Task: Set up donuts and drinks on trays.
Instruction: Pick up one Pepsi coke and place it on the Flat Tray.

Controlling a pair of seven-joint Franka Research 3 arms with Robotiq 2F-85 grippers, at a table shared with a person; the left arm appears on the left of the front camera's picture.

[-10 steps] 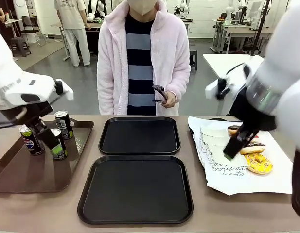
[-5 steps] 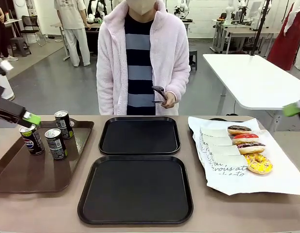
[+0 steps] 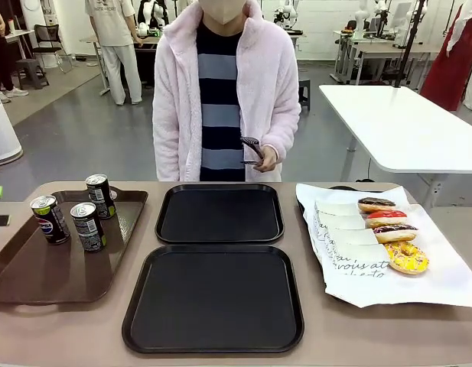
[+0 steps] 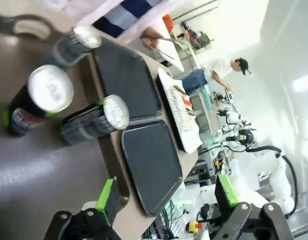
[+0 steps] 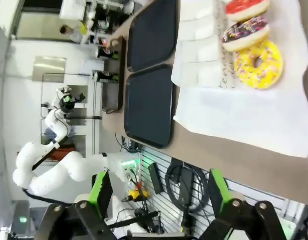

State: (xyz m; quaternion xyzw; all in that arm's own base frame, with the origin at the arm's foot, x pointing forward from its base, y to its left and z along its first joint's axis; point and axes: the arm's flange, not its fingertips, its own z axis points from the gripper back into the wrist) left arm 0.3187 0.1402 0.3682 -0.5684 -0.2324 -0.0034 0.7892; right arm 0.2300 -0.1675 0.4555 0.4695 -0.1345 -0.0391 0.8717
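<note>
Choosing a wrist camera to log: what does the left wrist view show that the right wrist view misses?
Left wrist view adds a person's hand holding tongs. Both views show black cables below the table. Both share two black square plastic trays, slim dark silver-topped cans and ring donuts on white paper, plus an open gripper each: left gripper, right gripper.

I count three drinks (image 3: 89, 226) standing on one brown tray (image 3: 37, 275), four donuts (image 3: 406, 257) in a row on my right, and two black trays (image 3: 213, 298).
</note>
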